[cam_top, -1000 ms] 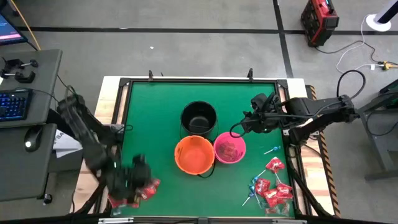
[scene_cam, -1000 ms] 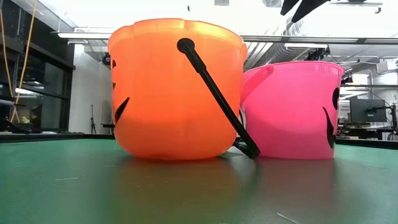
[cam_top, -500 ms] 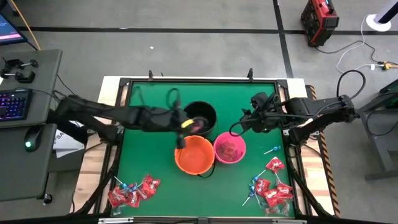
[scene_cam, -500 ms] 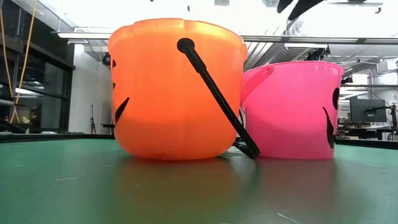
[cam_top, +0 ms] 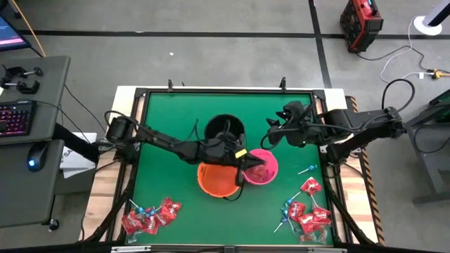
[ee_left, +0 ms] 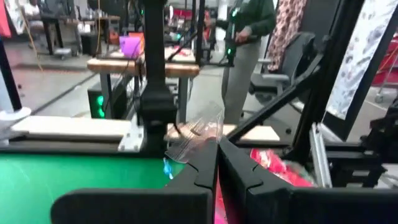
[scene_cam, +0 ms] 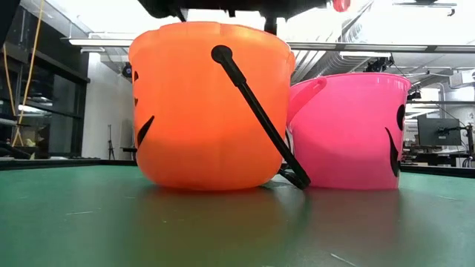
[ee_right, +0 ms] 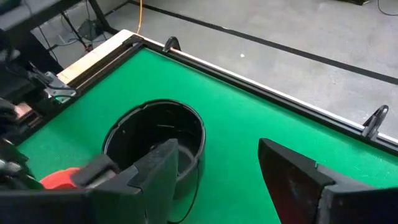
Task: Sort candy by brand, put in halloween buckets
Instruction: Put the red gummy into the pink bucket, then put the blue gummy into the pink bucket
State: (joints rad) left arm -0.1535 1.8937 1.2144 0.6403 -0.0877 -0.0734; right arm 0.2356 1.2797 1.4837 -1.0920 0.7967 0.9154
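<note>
Candy, red packet (cam_top: 254, 161): pinched in the left jaws, above the pink bucket; its clear crinkled end shows past the fingertips in the left wrist view.
Candy, loose pile one (cam_top: 307, 209): red packets and blue-headed lollipops on the tabletop, on the pink bucket's side of the orange bucket, toward the near edge.
Candy, loose pile two (cam_top: 150, 215): red packets and lollipops, on the opposite side of the orange bucket, at the near corner.
Orange bucket (cam_top: 219, 176): centre of the green tabletop (cam_top: 169, 133), black handle hanging down its front in the low view.
Pink bucket (cam_top: 261, 171): touching the orange bucket, red packets already inside.
Black bucket (cam_top: 225, 131): just behind the orange bucket, upright.
Left gripper (cam_top: 247, 159): arm stretched across the rim of the orange bucket; jaws closed tight on the red packet.
Right gripper (cam_top: 273, 125): hovering behind the pink bucket, beside the black bucket; jaws half open, holding nothing.
Background: a person (ee_left: 245, 37) standing among desks beyond the tabletop.
</note>
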